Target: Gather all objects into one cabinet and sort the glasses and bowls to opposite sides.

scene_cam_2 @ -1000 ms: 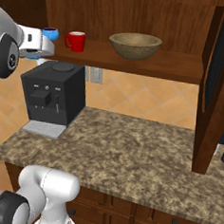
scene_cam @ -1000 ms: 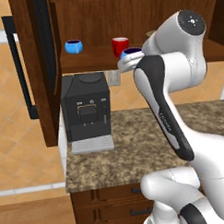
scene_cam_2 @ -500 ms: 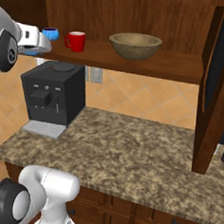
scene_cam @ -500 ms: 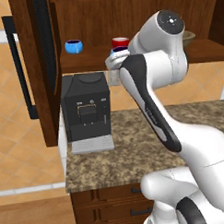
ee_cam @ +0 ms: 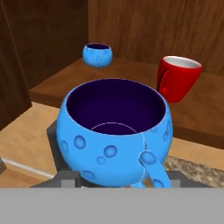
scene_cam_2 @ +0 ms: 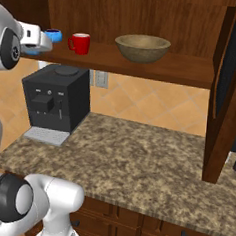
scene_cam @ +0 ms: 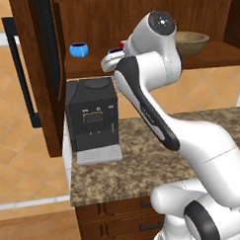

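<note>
Arm swung left, blue mug [ee_cam: 114, 135] within tool [ee_cam: 114, 177]

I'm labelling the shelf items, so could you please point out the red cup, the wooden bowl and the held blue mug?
Red cup [scene_cam_2: 80, 43], right base view, on its outer wall.
Wooden bowl [scene_cam_2: 142, 50], right base view, on its outer side.
Held blue mug [ee_cam: 114, 151], hand view, on its front wall.
</note>
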Tool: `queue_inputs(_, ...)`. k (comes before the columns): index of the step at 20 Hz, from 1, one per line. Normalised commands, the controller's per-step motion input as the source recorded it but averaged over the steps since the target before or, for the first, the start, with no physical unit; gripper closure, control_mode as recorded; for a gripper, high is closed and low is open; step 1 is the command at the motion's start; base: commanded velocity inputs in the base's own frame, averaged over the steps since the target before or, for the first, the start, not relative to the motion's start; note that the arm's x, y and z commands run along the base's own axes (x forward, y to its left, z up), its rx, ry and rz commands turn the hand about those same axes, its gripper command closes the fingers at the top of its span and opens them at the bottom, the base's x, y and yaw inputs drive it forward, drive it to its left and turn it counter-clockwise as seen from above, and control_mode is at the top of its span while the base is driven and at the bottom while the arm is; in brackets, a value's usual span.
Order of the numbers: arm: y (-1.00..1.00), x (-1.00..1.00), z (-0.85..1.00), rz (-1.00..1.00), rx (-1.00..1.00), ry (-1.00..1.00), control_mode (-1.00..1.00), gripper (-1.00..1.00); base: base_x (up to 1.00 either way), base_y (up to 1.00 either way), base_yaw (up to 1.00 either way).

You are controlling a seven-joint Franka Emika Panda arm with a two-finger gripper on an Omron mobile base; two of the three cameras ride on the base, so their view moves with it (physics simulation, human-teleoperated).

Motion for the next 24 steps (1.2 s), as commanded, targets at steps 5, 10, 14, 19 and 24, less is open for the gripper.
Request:
queue_inputs(5,0.13,0.36,-0.04,0.0,0.0,0.0,-1.0,1.0,0.0,0.0,0.0)
queue_inputs(10,0.0,0.24,-0.09,0.0,0.02,0.0,-1.0,1.0,0.0,0.0,0.0)
queue_inputs(14,0.01,0.2,-0.19,0.02,0.03,0.01,-1.0,1.0,0.0,0.0,0.0)
queue_inputs(19,0.01,0.21,-0.2,0.02,0.02,0.0,-1.0,1.0,0.0,0.0,0.0)
queue_inputs(24,0.01,0.28,-0.11,0.01,0.02,0.0,-1.0,1.0,0.0,0.0,0.0)
